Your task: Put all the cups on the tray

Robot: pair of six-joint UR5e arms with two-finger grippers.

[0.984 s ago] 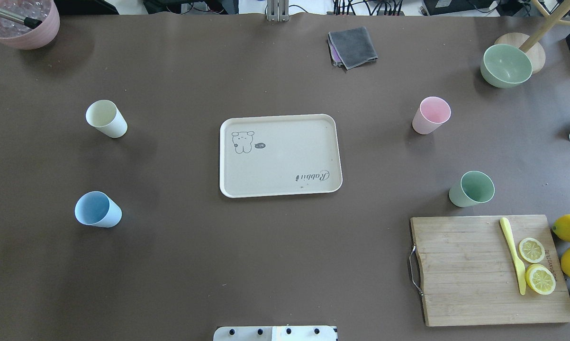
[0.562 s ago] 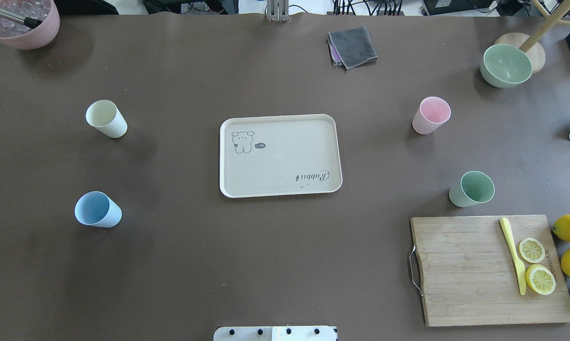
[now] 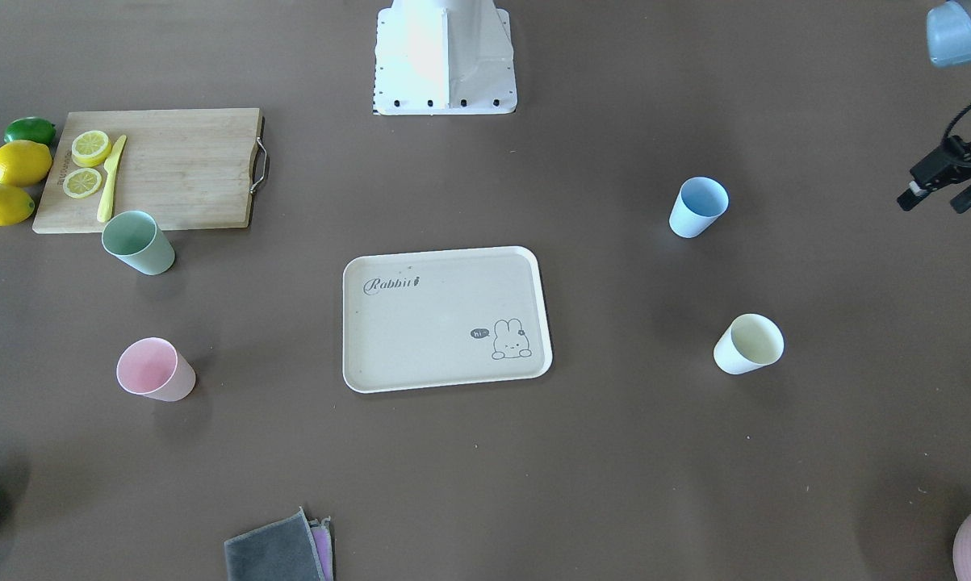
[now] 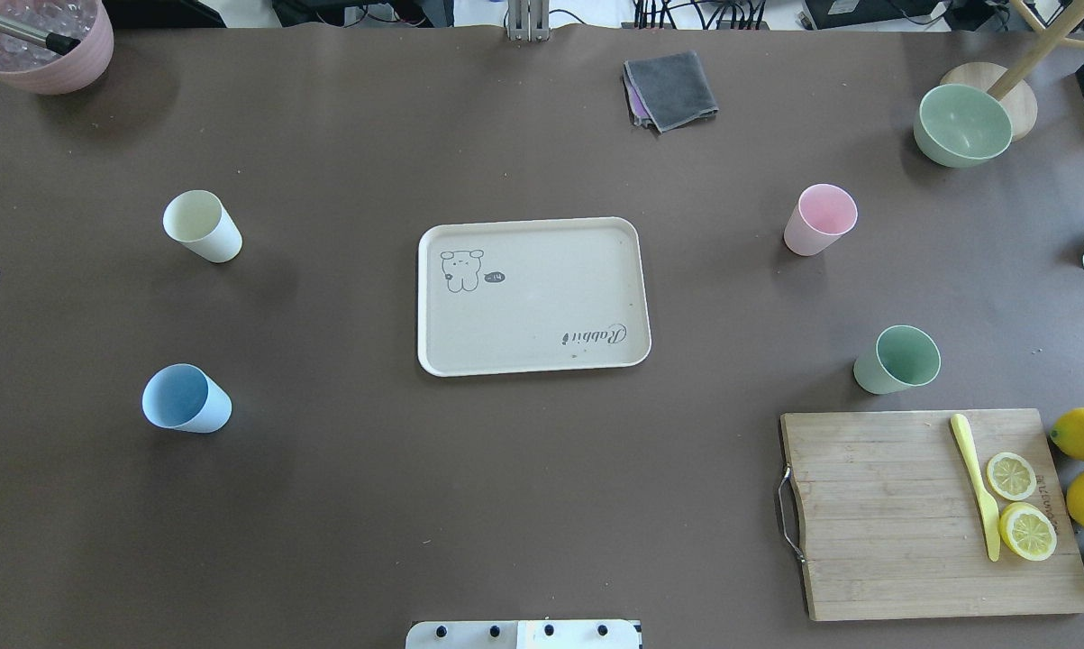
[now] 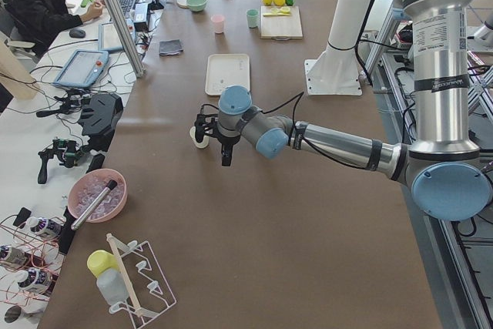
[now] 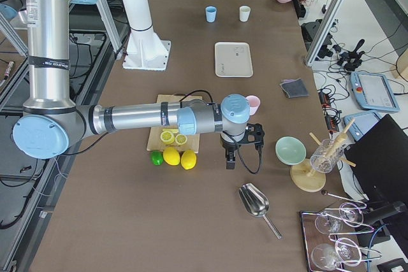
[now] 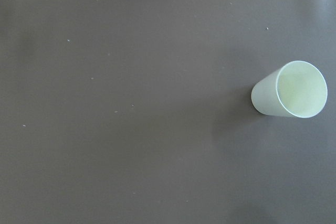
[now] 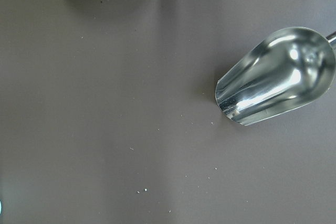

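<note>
The left claw (image 3: 935, 196) hangs empty with jaws apart, off to one side of the cream cup (image 3: 747, 344). The right claw (image 6: 231, 160) is wide open too. All 4 cups stand on the bench (image 3: 614, 484), well apart from the bare tray (image 3: 437, 323). A finger clipping a rim could topple one. The green cup (image 3: 136, 242) stands close to the board (image 3: 178, 161), leaving tight room there; blue (image 3: 698, 206) and pink (image 3: 154, 369) have open bench around them.

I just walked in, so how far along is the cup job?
Nothing done: the tray holds no cup. The cream cup, blue cup, pink cup and green cup all stand on the table. Nothing in hand; the left gripper hovers empty, touching no cup. All four remain.
</note>
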